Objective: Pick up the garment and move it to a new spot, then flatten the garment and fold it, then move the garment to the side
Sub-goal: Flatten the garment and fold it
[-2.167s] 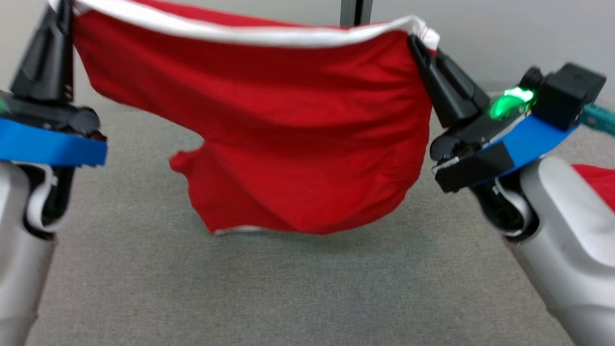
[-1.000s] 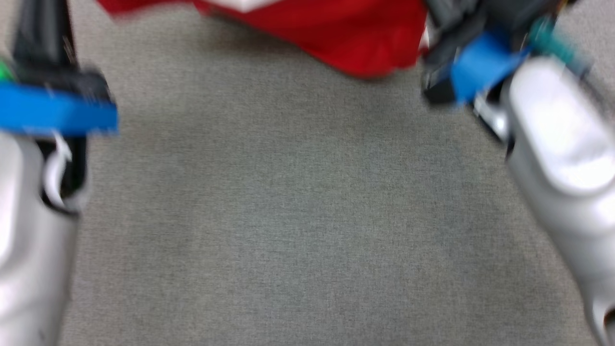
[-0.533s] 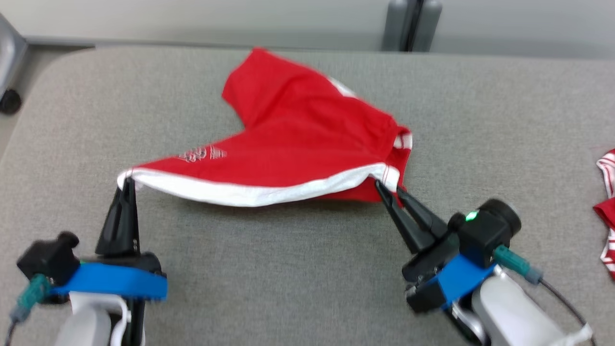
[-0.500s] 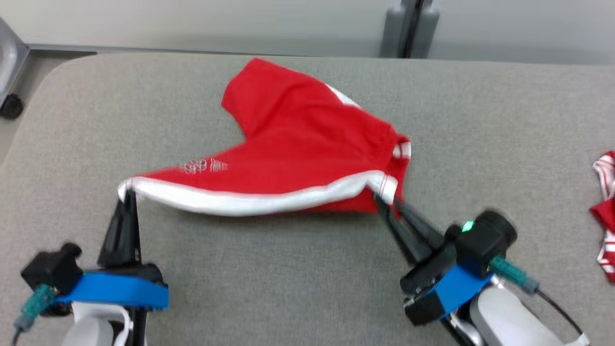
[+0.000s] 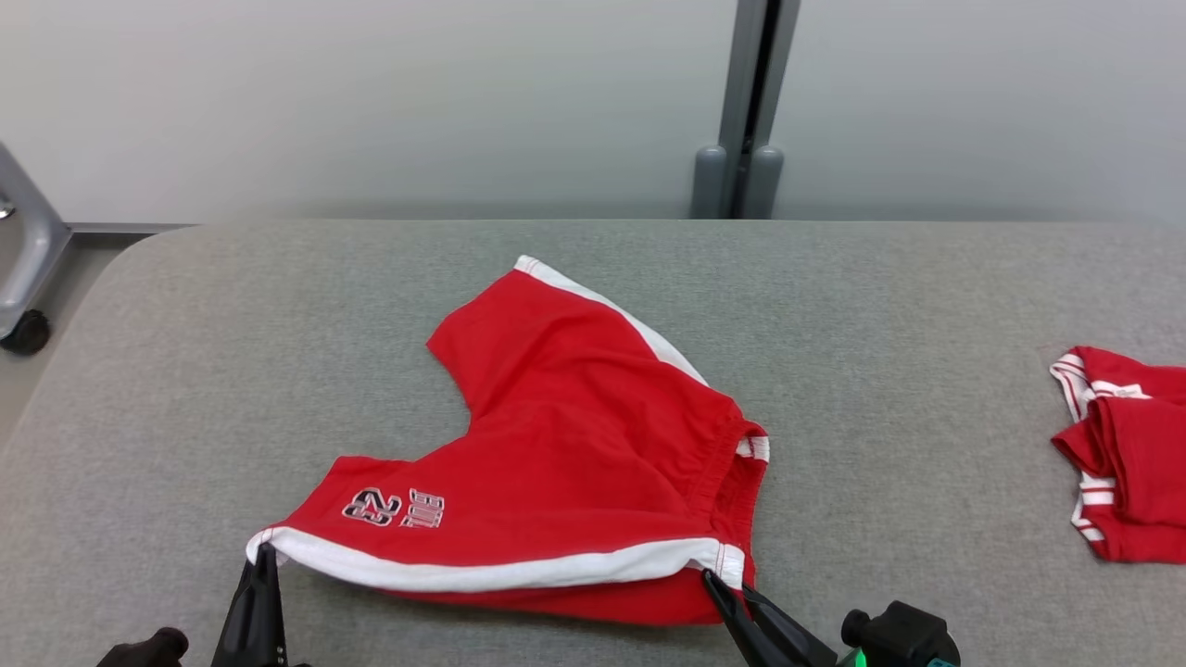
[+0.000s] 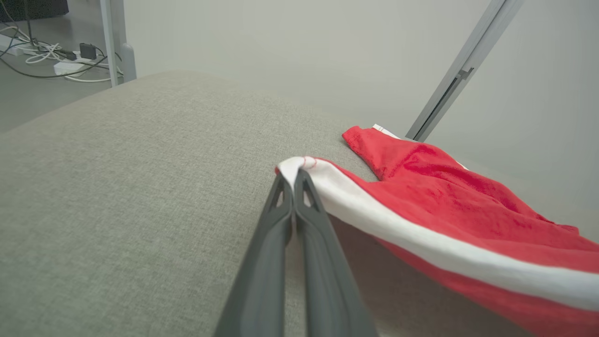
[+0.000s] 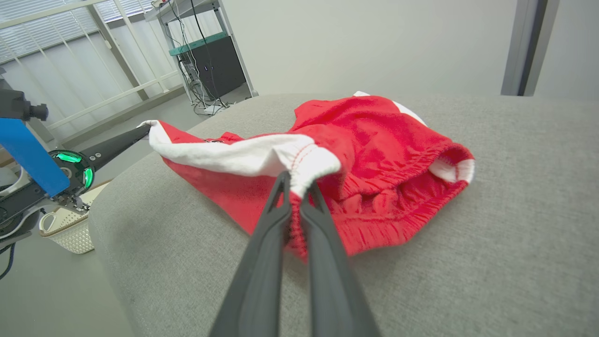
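Black, thin and pressed flat together at the lower left of the head view: left gripper [image 5: 266, 556], clenched on one white-banded corner of the garment [image 5: 574, 435]. Shows the same grip at mid-frame in the left wrist view: fingers [image 6: 281, 224] closed with no gap, white trim bunched over the tips.

Lower right of centre in the head view: right gripper [image 5: 721, 585], likewise clamped, on the other end of the white band. Pinches a pucker of stitched trim between its tips in the right wrist view.

Between the two grippers: white band in a shallow sag, lifted a little off the table [image 5: 232, 324] at both ends.

Beyond the band: red cloth spread over the grey fabric surface at mid-frame, lying on the table. Points one leg toward the upper middle of the frame, white stripe along its right edge. Carries a printed mark near the lower left of the cloth and a gathered elastic edge bunched at its right side.

Far right edge of the head view: second red garment [image 5: 1126, 454] with white stripes, folded, well apart. Upper centre, behind the table: grey post [image 5: 750, 111] against a pale wall. Left edge of the right wrist view: white basket [image 7: 65, 229] on the floor.
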